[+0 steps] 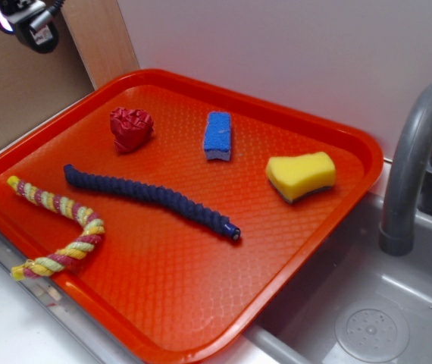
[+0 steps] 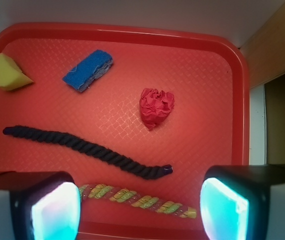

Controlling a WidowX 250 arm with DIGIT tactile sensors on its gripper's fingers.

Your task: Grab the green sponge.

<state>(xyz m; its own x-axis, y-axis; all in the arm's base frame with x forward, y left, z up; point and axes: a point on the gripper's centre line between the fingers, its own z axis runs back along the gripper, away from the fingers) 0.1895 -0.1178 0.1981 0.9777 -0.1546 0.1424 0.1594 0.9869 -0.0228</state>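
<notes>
The green sponge is yellow foam with a dark scouring layer underneath. It lies on the right side of the red tray, near the sink. In the wrist view the green sponge shows at the far left, just inside the frame edge. My gripper is high at the top left of the exterior view, far from the sponge. In the wrist view my gripper is open and empty, its fingers spread wide above the tray's near edge.
On the tray lie a blue sponge, a crumpled red heart-shaped thing, a dark blue rope and a yellow-pink rope. A grey faucet and sink stand to the right. A wall runs behind.
</notes>
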